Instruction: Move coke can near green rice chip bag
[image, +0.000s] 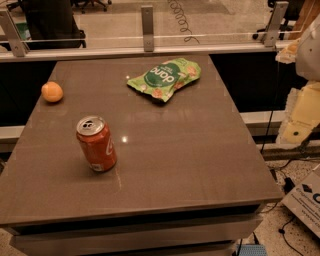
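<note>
The coke can (97, 144) stands upright on the front left part of the brown table (190, 150), red-orange with a silver top. The green rice chip bag (165, 78) lies flat at the back centre of the table, well apart from the can. My gripper (296, 134) hangs with the pale arm at the right edge of the view, off the table's right side and far from both things. It holds nothing that I can see.
A round orange fruit (52, 92) sits at the back left of the table. A glass rail with metal posts (147, 29) runs behind the table. Cables and a cardboard box (306, 200) lie on the floor to the right.
</note>
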